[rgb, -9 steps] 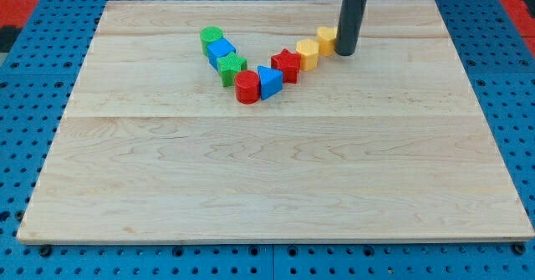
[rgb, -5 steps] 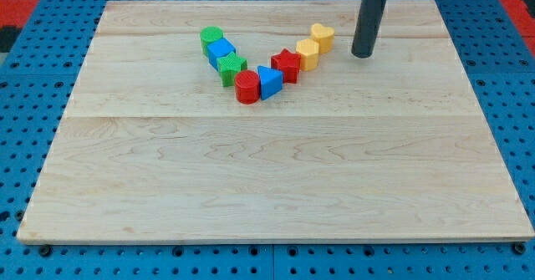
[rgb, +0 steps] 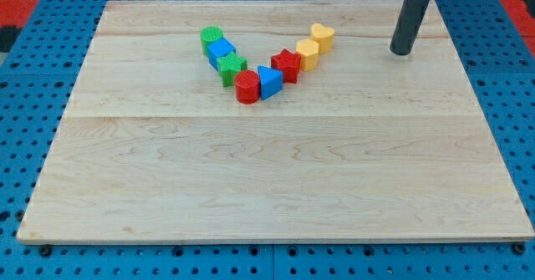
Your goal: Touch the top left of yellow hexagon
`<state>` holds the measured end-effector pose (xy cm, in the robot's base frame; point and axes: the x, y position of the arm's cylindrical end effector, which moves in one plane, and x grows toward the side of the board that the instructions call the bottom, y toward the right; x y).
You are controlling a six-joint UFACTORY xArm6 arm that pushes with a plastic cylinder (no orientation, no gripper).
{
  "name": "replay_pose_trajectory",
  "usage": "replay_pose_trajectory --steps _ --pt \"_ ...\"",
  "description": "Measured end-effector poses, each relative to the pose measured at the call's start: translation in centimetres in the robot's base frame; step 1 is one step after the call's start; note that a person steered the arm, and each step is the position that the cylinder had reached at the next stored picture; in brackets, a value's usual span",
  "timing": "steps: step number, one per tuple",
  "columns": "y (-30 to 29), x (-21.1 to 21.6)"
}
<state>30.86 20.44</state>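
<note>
My tip (rgb: 402, 53) stands near the table's (rgb: 251, 188) top right corner, well apart from every block. This tool is a plain rod, nothing pinched. The yellow hexagon (rgb: 307, 53) lies toward the top edge, touching the red star (rgb: 287, 64).

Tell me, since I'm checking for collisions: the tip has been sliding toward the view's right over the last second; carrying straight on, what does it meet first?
Probably nothing. My tip is right of the yellow heart and yellow hexagon, with only bare board up to its right edge.
</note>
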Motion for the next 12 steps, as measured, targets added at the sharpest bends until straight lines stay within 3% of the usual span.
replay_pose_trajectory --steps 2,4,6,8,12 --pt "-0.1 -6.8" --pt "-4.3 -9.5" --pt "-8.4 -8.7" --pt "-9.4 -6.1" --pt "-11.9 -5.5"
